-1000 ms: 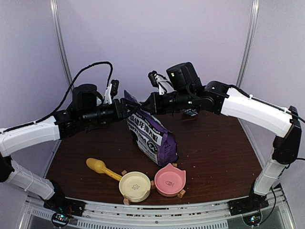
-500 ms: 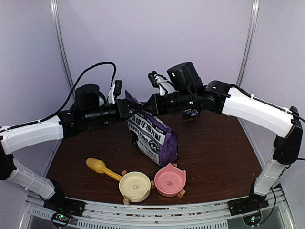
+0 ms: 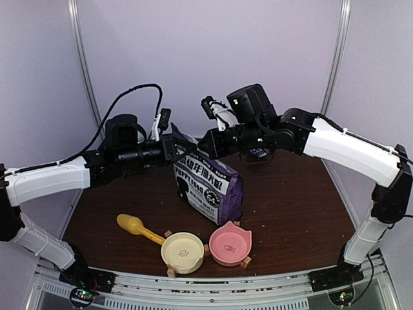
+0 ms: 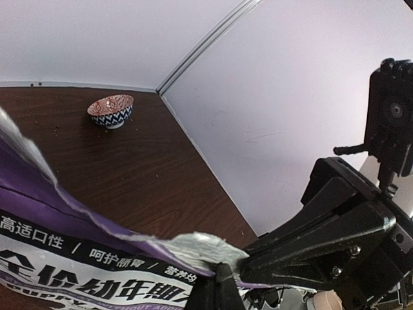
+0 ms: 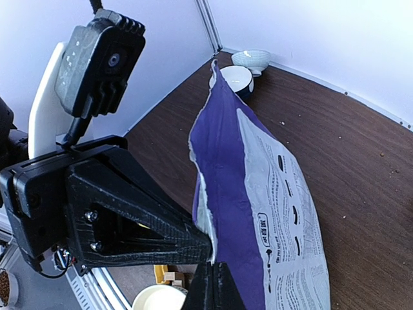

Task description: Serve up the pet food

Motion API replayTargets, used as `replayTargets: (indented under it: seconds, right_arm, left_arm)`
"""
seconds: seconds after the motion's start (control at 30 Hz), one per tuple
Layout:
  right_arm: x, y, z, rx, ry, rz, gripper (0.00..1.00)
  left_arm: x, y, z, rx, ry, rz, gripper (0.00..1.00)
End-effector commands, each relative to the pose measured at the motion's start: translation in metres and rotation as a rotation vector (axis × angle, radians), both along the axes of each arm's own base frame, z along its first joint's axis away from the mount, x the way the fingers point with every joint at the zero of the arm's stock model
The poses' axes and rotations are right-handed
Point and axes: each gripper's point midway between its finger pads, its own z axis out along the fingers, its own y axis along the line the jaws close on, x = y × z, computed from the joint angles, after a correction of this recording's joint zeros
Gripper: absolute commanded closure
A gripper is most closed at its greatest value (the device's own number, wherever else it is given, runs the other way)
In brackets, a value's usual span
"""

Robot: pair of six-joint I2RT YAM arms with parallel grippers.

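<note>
**Bag mouth raised between two arms, before any pour**

Compared with one second earlier, the purple bag (image 3: 208, 187) stands more upright on the bench (image 3: 297, 206). Its top edge is at about the same height and its printed face has turned toward the overhead camera. The left arm has shifted sideways with it. This suggests the opening step is under way and serving has not begun. The cream bowl (image 3: 182, 250) and pink bowl (image 3: 230, 244) at the near edge show no food. The yellow scoop (image 3: 132, 225) lies untouched beside them.

The left gripper (image 4: 218, 287) has its fingers clenched on the torn, foil-lined lip of the bag, with no gap visible between them. The right gripper (image 5: 210, 281) pinches the same lip from the opposite side, equally tight. The two sets of fingers are almost touching at the top of the bag.

The pet food itself is not visible; it is judged to be inside the bag, whose base rests on the bench behind the bowls
</note>
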Motion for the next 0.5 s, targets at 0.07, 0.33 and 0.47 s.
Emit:
replayTargets:
  seconds: [0.07, 0.33, 0.47]
  right_arm:
    - [-0.001, -0.027, 0.013, -0.159, -0.114, -0.061, 1.0]
    - [0.005, -0.031, 0.004, -0.256, -0.139, -0.08, 0.95]
    - [0.006, -0.028, 0.003, -0.26, -0.14, -0.078, 0.9]
  left_arm:
    - [0.01, 0.003, 0.009, -0.005, -0.041, 0.033, 1.0]
    - [0.009, 0.002, 0.011, -0.003, -0.048, 0.029, 1.0]
    - [0.009, 0.003, 0.012, 0.0, -0.049, 0.03, 1.0]
